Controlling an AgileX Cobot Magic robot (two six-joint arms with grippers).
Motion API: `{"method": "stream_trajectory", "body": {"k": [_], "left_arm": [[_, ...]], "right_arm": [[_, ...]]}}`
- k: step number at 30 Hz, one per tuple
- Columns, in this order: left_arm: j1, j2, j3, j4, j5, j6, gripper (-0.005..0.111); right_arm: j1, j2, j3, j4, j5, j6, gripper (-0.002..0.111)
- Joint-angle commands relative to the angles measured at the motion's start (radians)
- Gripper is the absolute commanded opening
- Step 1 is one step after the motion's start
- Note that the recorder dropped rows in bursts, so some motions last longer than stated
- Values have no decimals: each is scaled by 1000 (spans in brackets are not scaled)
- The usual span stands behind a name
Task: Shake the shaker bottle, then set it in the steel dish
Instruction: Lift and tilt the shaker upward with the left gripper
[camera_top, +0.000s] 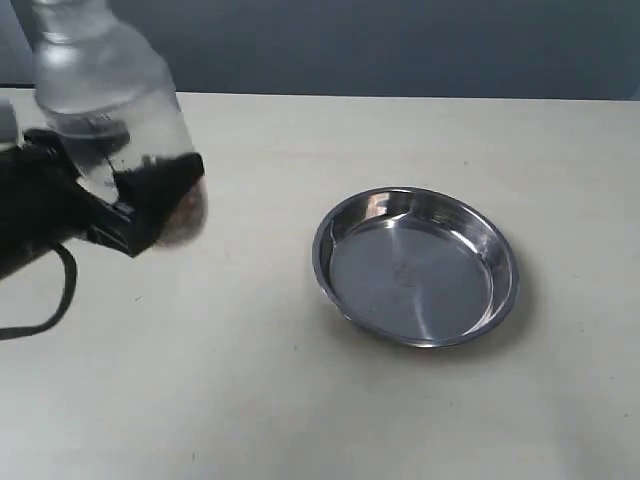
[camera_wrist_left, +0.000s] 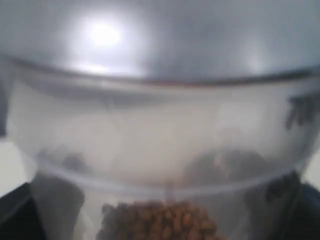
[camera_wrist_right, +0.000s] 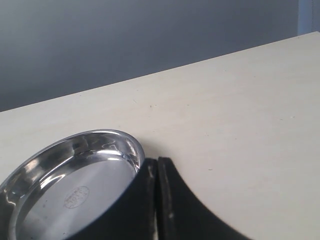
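Note:
The frosted shaker bottle (camera_top: 105, 95) hangs in the air at the far left, well above the table and left of the steel dish (camera_top: 415, 265). My left gripper (camera_top: 150, 195) is shut on its lower body, black fingers on both sides. Brown pellets (camera_wrist_left: 160, 222) lie heaped at the bottom of the bottle (camera_wrist_left: 160, 135), which fills the left wrist view. The dish (camera_wrist_right: 70, 185) sits empty on the table, right of centre. My right gripper (camera_wrist_right: 156, 165) is shut on nothing, its tips beside the dish's rim; it is out of the exterior view.
The cream tabletop (camera_top: 300, 400) runs back to a dark grey wall (camera_top: 400, 45). A black cable (camera_top: 55, 300) loops down from the left arm at the left edge.

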Motion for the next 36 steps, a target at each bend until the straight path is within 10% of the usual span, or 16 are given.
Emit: {"method": "stream_trajectory", "body": {"k": [1,5,10,16,19,21,27,31,33,36], "left_arm": [[-9,-5,21,-286,291,172,0],[-38,-167,-16,-55,-136,39,0],[-43,-155,-5,-223,470,170,0],[-71,-229,-12,-38,-76,1,0],[-82,-263,-45,-107,427,88,0],[-82,-164,5,-207,533,177,0],[-128,-198,-29,-66,-143,34,0],[-140,-177,-72,-310,527,293,0],[-145,-78,-15,-476,477,367,0],[-199,-103,-13,-243,160,209,0]], "right_arm": [[2,-4,1,-3,-10,-6,-1],[2,-4,1,-4,-10,-6,-1],[2,-4,1,-4,-10,-6,-1],[2,-4,1,-4,-10,-6,-1],[0,-4,1,-4,-10,-6,-1],[2,-4,1,-4,-10,-6,-1],[2,-4,1,-4,-10,-6,-1],[2,-4,1,-12,-10,-6,-1],[2,-4,1,-6,-10,-6,-1],[2,-4,1,-8,-10,-6,-1]]}}
